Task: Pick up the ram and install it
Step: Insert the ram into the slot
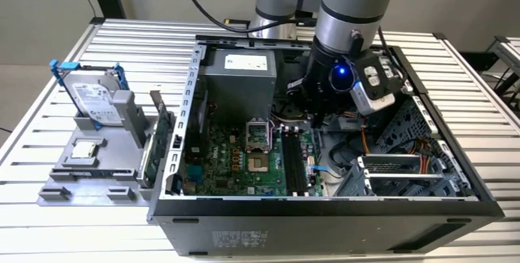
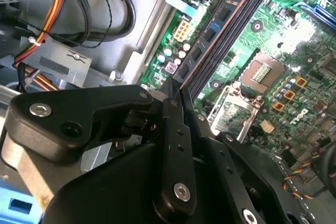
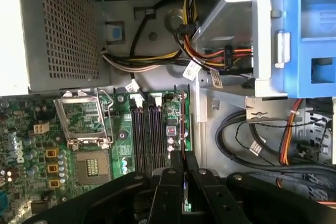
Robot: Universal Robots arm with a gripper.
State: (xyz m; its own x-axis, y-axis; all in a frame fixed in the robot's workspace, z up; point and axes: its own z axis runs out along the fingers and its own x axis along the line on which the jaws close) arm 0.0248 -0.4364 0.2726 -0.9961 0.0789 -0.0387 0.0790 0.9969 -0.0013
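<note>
Sticking out past the pincer [image 2: 176, 90] tips, the ram [image 2: 220, 18] is clamped edge-on, lined up lengthwise with the memory slots [image 2: 239, 22] right alongside.

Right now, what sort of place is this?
Likely a robotics lab bench for computer assembly: an open computer case on a slatted table, a robot arm reaching in, and a parts stand holding a hard drive.
</note>
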